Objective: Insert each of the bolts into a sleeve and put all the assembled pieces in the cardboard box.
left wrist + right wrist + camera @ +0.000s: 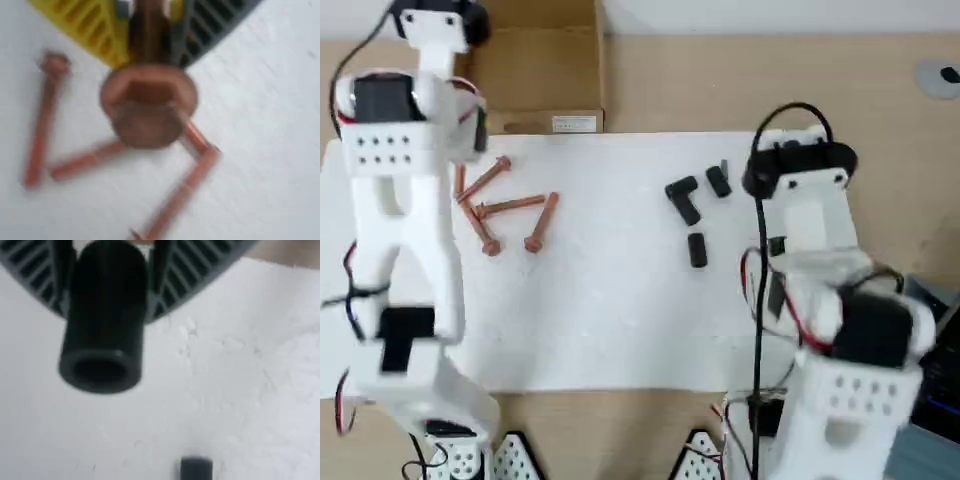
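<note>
My left gripper (147, 30) is shut on a copper bolt (147, 105), whose hex head faces the camera, between a yellow finger (90, 30) and a dark one. It hangs over several loose copper bolts (510, 205) on the left of the white mat (620, 320). My right gripper (107, 270) is shut on a black sleeve (102, 325) with its open end towards the camera, held above the mat. Four more black sleeves (685, 200) lie on the mat right of centre. The cardboard box (540, 70) stands open at the back left.
The left arm (395, 150) stretches along the mat's left edge, the right arm (810, 210) along its right edge. A grey disc (940, 75) lies on the wooden table at the back right. One loose sleeve (196, 469) lies below the right gripper.
</note>
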### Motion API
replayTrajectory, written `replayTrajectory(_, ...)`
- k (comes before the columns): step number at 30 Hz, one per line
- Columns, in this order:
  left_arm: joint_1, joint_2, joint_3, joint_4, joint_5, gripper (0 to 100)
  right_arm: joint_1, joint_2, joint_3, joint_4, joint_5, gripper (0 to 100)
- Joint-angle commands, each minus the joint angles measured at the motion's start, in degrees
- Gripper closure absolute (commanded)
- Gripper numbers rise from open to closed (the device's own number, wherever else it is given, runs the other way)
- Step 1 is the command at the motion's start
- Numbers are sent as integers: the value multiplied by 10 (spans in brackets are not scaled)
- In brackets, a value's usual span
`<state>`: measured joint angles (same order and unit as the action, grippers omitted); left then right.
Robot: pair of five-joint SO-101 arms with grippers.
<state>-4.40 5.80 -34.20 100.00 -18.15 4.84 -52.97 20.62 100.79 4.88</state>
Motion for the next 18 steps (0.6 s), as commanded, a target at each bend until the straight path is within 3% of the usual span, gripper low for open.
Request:
replayTrajectory(1, 38, -150, 135, 4, 8, 998, 6, -46, -22, 1, 1, 987)
replayTrajectory(9, 80, -398, 430, -60, 4, 998, 6, -126, 72, -43, -3, 989)
replayTrajectory(18, 76, -624, 693, -185, 8, 998, 5, -266, 247, -200, -4, 989)
